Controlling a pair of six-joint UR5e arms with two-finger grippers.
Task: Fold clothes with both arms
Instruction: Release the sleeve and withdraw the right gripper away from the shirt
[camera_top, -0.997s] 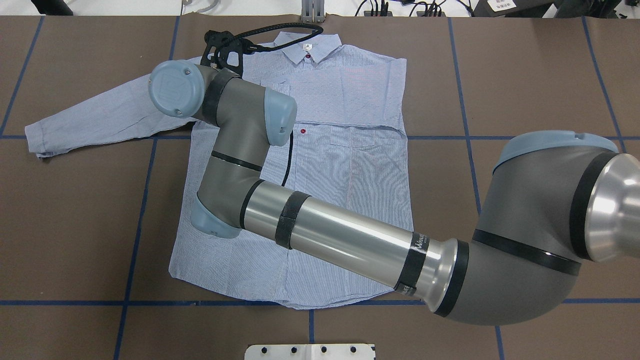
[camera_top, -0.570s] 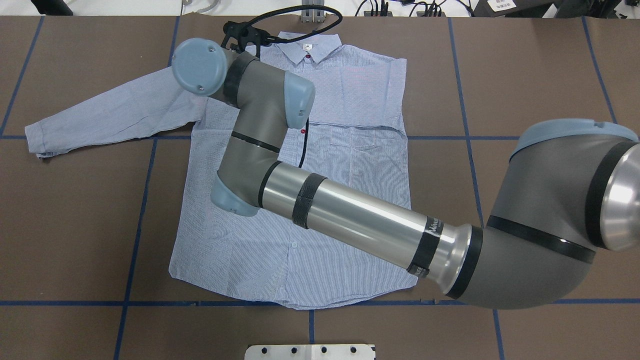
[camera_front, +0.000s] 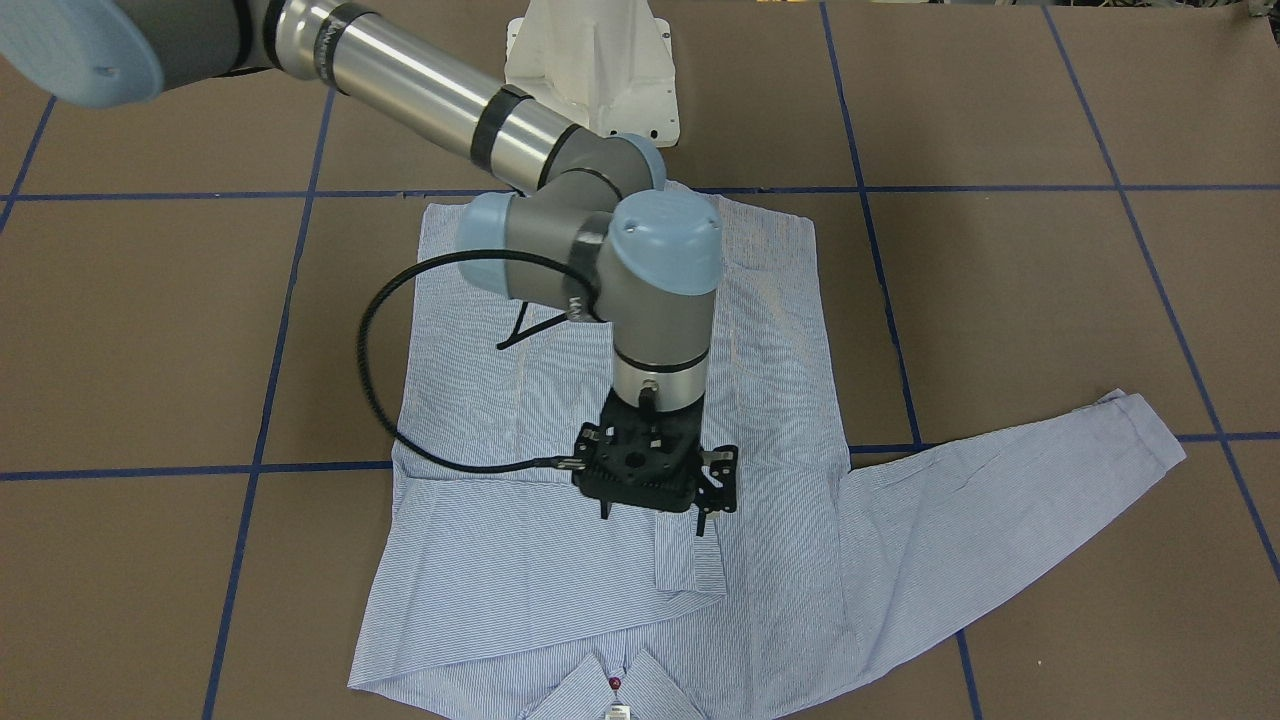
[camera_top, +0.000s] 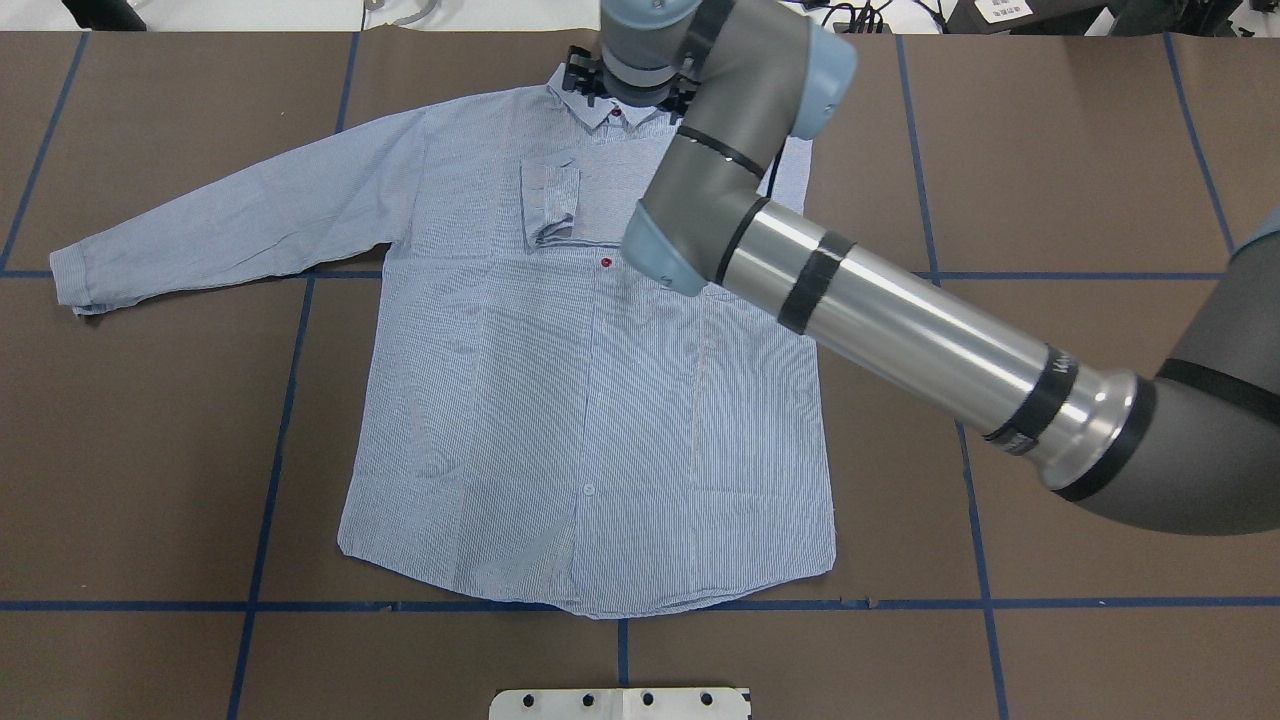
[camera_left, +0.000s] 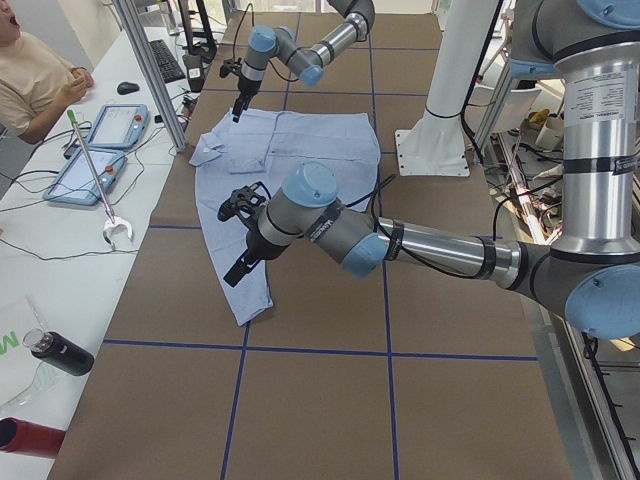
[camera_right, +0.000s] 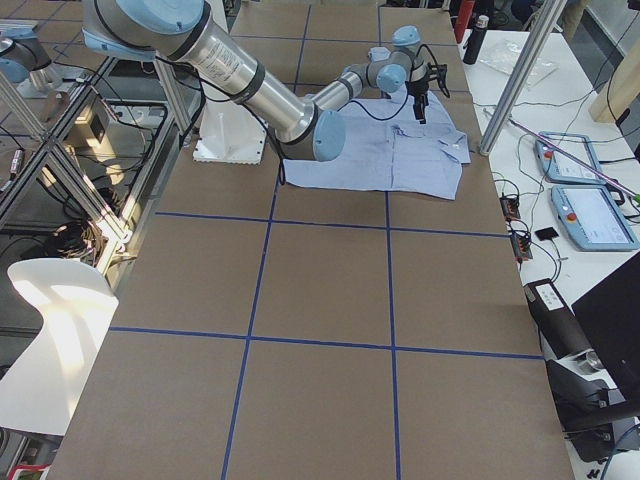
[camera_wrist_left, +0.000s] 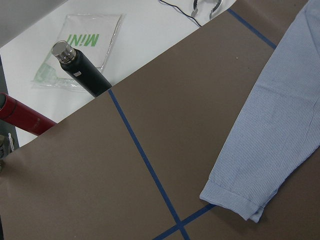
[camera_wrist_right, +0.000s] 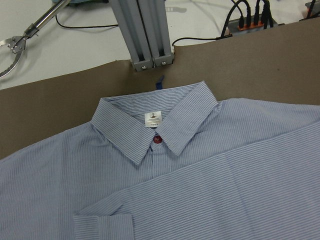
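Right claw (camera_front: 652, 520), spread, hovers over the shirt (camera_top: 560, 400) on the counter (camera_top: 150, 450). Left claw (camera_left: 240, 272): I cannot tell its state.

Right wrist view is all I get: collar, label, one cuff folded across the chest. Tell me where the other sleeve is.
Observer: The shirt has its other sleeve stretched out flat to the robot's left, unfolded, with the cuff on the brown table.
Operator: Report the left gripper.
Observer: The left gripper hangs in the air near that cuff, clear of the cloth. I cannot tell whether it is open.
Operator: Check the hem.
Observer: The hem lies flat and unfolded on the robot's side, its middle reaching a blue tape line.
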